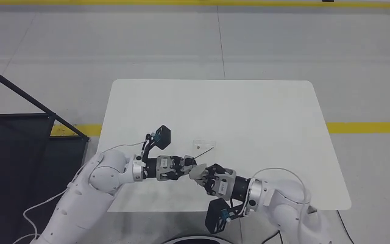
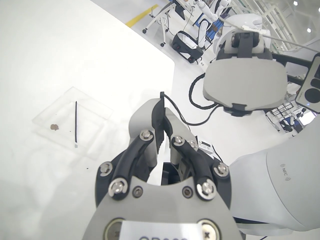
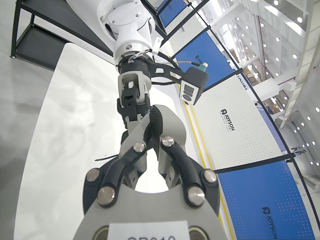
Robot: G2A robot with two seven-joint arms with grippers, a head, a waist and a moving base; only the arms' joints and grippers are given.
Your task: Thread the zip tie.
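A white table (image 1: 256, 110) stands on a pale grey floor marked with a yellow line (image 1: 359, 127). On the table lies a shallow clear tray (image 1: 196, 142), the only loose container on it.

Just on the robot's side of the tray, both arms meet above the table, their grippers almost tip to tip. The left gripper (image 1: 190, 167) comes in from the tray's left. Its two fingers (image 2: 150, 116) are pressed tight together, pinching a thin black zip tie (image 2: 162, 95). The tie's small square head sticks out just past the fingertips, held in the air and clear of the tray.

The right gripper (image 1: 199, 173) comes in from the tray's right. Its fingers (image 3: 172, 123) are also closed against each other. A thin black strand shows beside them in the right wrist view, but whether it is pinched between them cannot be told.

Inside the tray lies a second zip tie (image 2: 75, 123), straight and flat, with a small brown speck (image 2: 54, 127) near it on the tray floor.
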